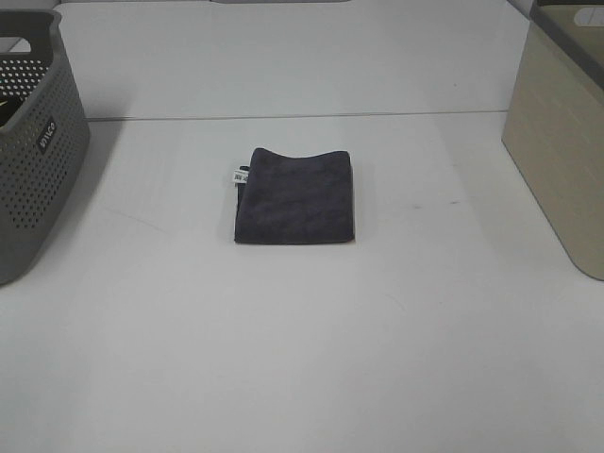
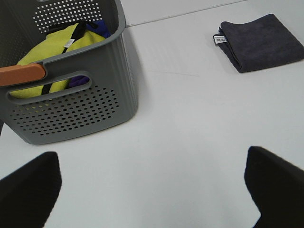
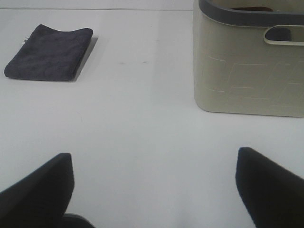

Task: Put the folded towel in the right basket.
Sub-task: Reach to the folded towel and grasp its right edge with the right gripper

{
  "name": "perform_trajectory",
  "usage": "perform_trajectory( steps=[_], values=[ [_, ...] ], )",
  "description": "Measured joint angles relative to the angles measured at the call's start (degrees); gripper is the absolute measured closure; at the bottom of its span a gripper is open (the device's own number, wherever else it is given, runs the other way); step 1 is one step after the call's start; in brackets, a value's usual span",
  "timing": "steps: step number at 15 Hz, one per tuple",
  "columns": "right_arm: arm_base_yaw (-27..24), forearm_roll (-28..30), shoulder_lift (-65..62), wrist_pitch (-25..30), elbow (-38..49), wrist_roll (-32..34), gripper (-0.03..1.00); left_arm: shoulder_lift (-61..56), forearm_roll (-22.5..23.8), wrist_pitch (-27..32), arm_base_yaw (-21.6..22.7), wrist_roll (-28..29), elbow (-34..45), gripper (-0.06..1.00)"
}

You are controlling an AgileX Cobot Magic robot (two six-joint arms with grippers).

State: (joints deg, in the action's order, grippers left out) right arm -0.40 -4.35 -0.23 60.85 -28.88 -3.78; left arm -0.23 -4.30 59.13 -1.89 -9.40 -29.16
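Observation:
A dark grey folded towel (image 1: pixel 294 197) with a small white tag lies flat in the middle of the white table. It also shows in the left wrist view (image 2: pixel 261 42) and in the right wrist view (image 3: pixel 50 53). The beige right basket (image 1: pixel 566 151) stands at the table's right edge, also in the right wrist view (image 3: pixel 249 71). Neither gripper shows in the exterior high view. My left gripper (image 2: pixel 152 190) is open and empty, far from the towel. My right gripper (image 3: pixel 154 190) is open and empty, between the towel and the beige basket.
A grey perforated basket (image 1: pixel 33 151) stands at the left edge; in the left wrist view (image 2: pixel 71 95) it holds yellow and purple cloths. Bare white table surrounds the towel.

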Motion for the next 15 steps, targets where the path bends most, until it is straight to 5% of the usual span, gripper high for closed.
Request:
perform_trajectory(
  steps=[10,15],
  values=[
    [0.0,-6.2,35.5,-9.2,-15.4,-0.1,0.15,0.0,0.0,0.0,0.0,0.0,0.0,-0.04],
    [0.0,-17.1,60.3,-10.0,-28.6,-10.6,0.16,0.0,0.0,0.0,0.0,0.0,0.0,-0.04]
  ],
)
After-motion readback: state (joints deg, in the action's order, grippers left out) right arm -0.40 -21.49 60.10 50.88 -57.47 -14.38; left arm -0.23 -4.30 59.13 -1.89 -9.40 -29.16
